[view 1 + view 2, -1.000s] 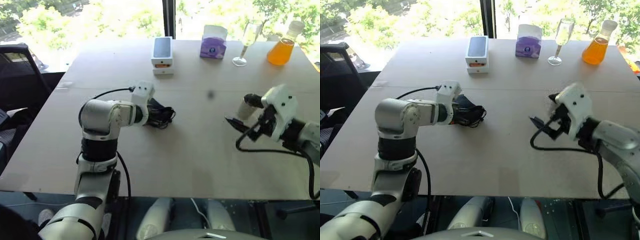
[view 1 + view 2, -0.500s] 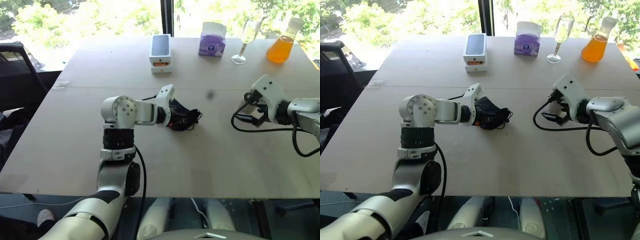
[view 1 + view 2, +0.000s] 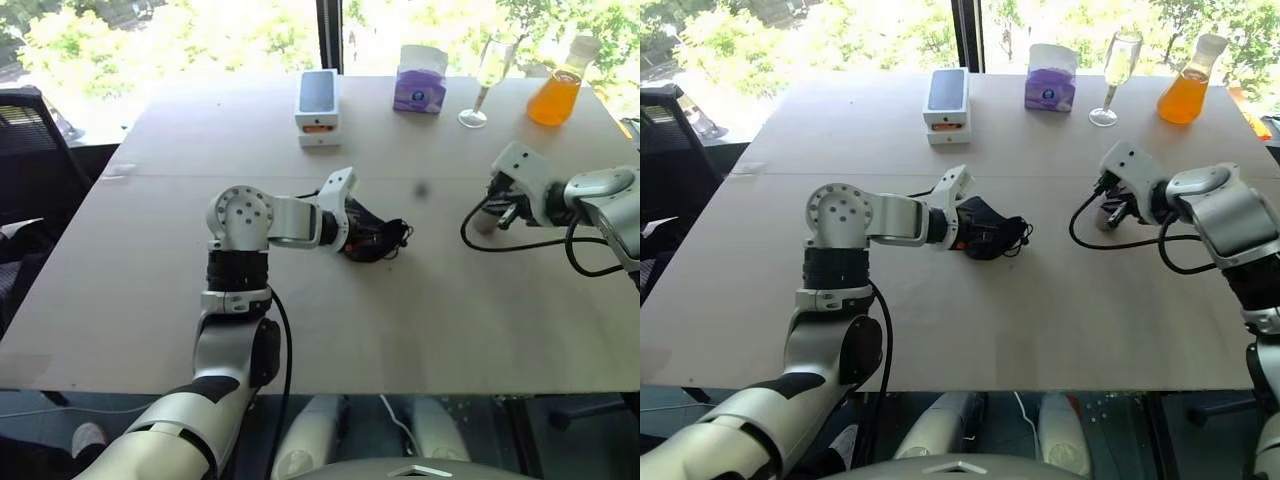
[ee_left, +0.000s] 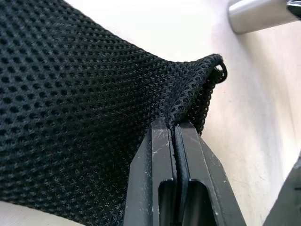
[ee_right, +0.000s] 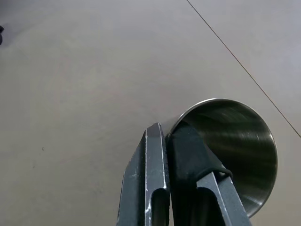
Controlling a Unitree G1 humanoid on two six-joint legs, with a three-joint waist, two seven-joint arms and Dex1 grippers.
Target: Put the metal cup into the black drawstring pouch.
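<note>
The cup is being picked up, with the pouch already in hand. The right claw (image 5: 170,136) has pinched shut on the rim of the metal cup (image 5: 235,146), one finger inside the mouth and one outside. The cup stands near the right edge of the surface (image 3: 420,300), about halfway back, mostly hidden behind the right wrist in the head views. The left claw (image 4: 175,129) is closed tight on a fold of the black mesh pouch (image 3: 372,232), which lies near the middle of the surface with its cord trailing toward the cup.

Judging from this, the next move is to lift the cup and carry it left to the pouch. That calls for a firm hold on the thin rim, which could slip or let the cup swing, and for the pouch mouth to be held open enough to take it. The mouth cannot be made out from here.

A second ago the right claw hung wide open short of the cup; since then it has reached forward and snapped shut on the rim. The left arm has dragged the pouch to the right, toward the centre, and kept its grip throughout.
</note>
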